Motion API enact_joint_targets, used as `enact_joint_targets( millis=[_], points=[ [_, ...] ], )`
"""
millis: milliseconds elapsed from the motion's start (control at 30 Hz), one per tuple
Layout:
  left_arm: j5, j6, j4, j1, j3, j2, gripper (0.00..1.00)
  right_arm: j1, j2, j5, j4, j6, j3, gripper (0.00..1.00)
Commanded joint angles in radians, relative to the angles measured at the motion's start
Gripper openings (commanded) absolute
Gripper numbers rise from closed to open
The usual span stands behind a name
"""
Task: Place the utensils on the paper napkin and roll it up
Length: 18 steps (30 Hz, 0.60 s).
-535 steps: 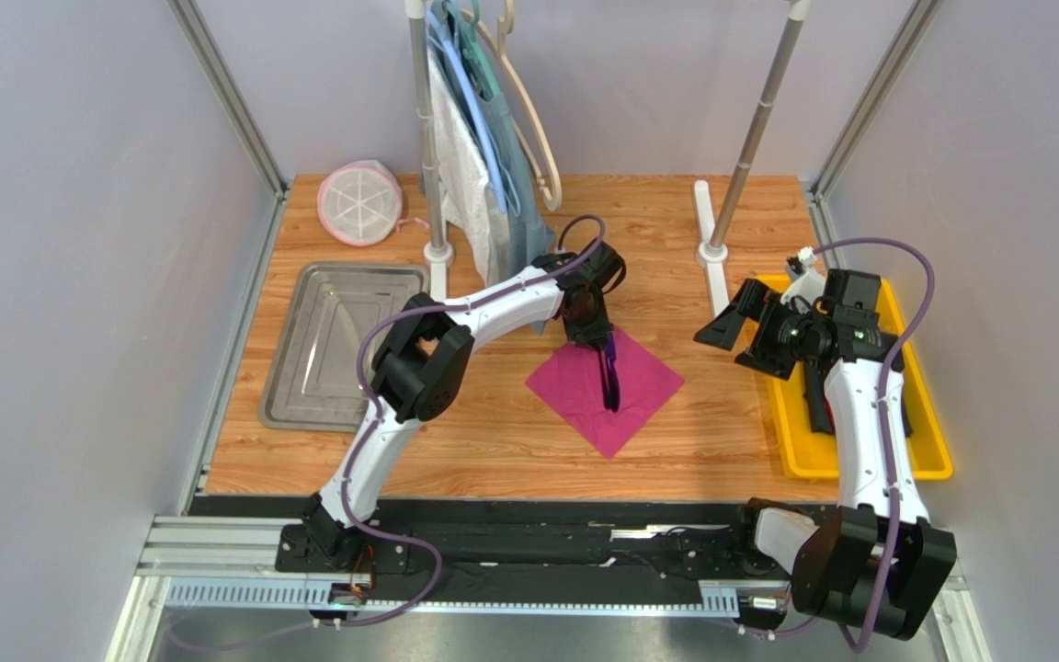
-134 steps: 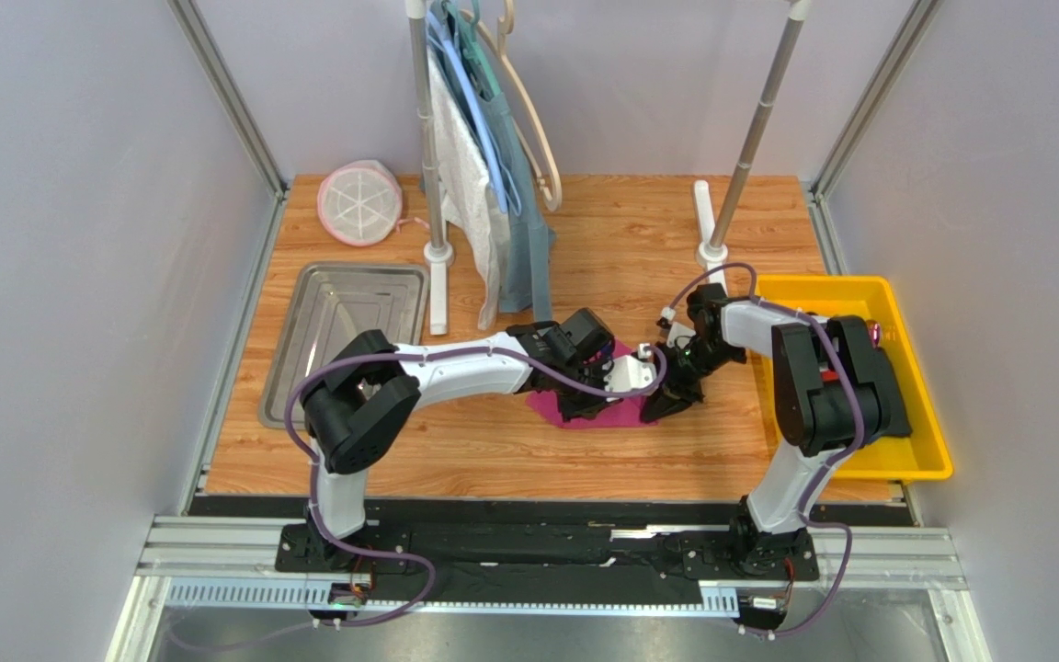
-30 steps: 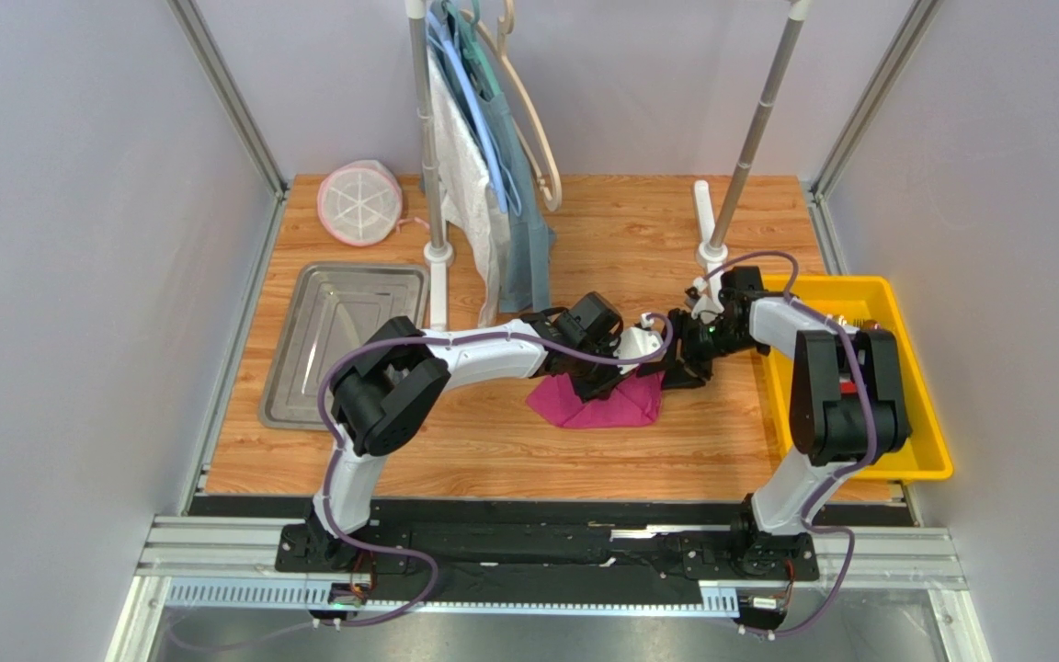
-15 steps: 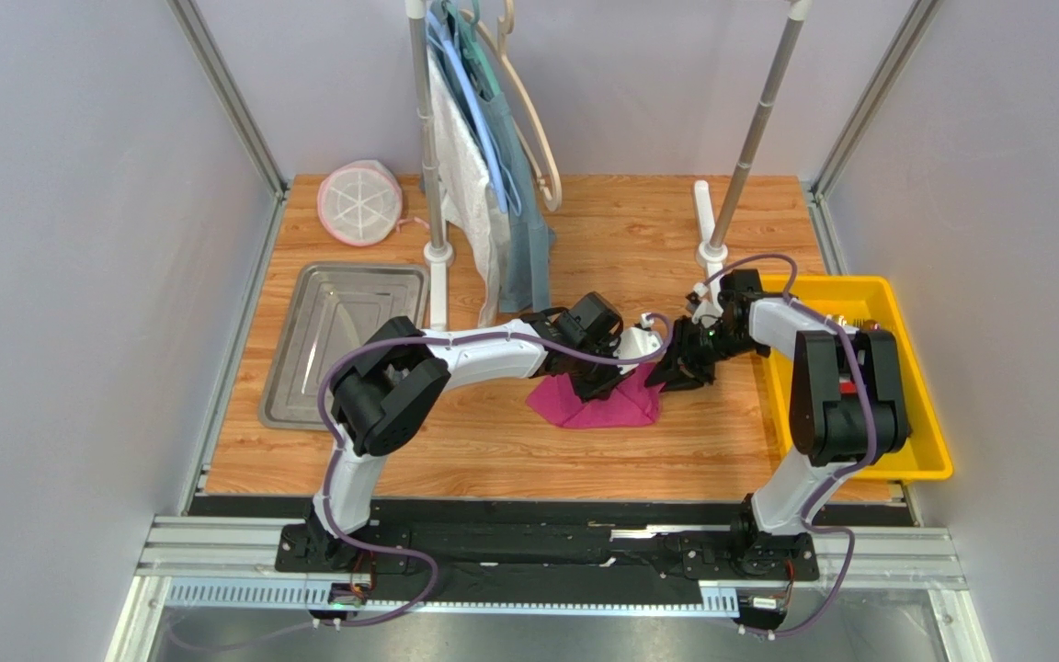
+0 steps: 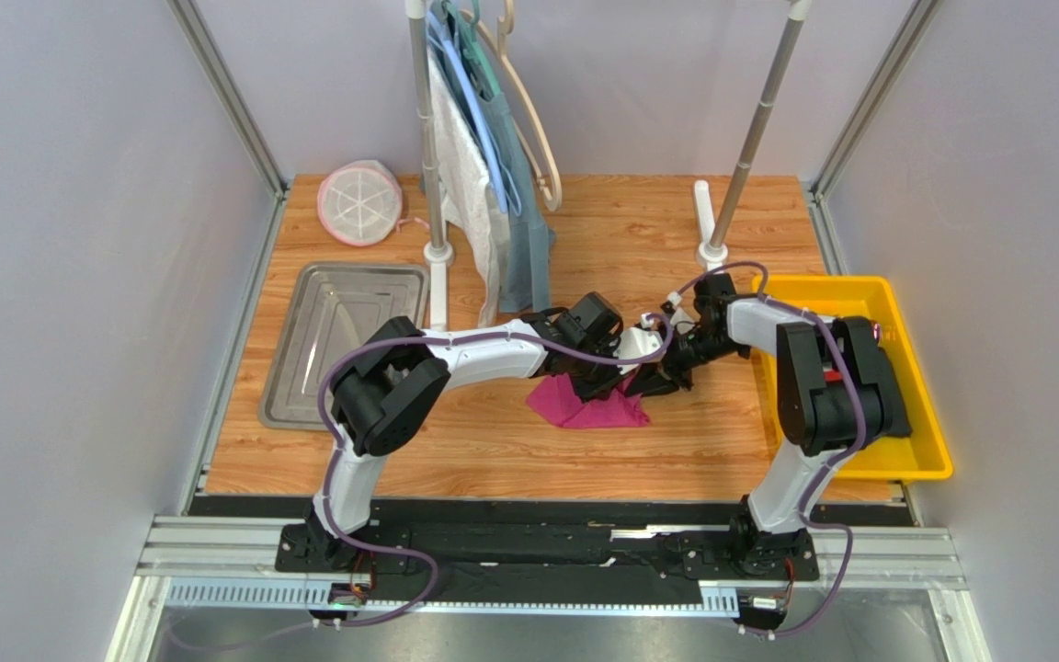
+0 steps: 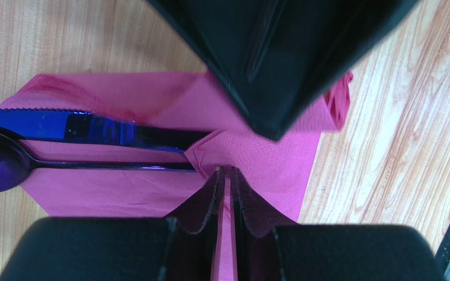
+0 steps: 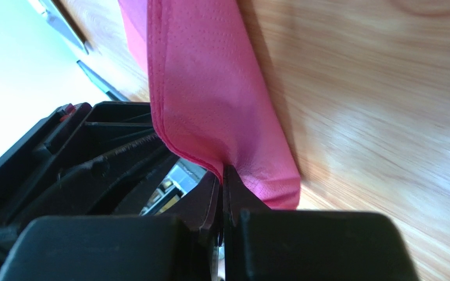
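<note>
We find the overhead view bright and even, with only soft shadows under the arms on the table [image 5: 356, 455]. At the left wrist the paper napkin [image 6: 151, 187] is sharp, while the right gripper blurs nearby. At the right wrist, glare whitens the wood on the right and the far left corner is blown out.

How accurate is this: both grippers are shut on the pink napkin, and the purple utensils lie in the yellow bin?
No: the utensils lie on the paper napkin, as the left wrist view shows. The left gripper and right gripper are shut on it.
</note>
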Motion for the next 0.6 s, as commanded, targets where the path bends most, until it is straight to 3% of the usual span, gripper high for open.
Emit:
enact_joint_targets(
  millis=[0,233,567],
  points=[
    [0.019,-0.002,0.005,0.001,0.026,-0.032,0.16,0.025,0.036,-0.036,0.052,0.059,0.030,0.03],
    [0.033,-0.019,-0.012,0.001,0.029,-0.062,0.17,0.036,0.099,0.027,0.064,0.077,0.047,0.03],
    [0.056,-0.017,-0.075,0.001,-0.088,-0.166,0.22,0.036,0.112,0.089,0.061,0.068,0.054,0.02]
  ],
)
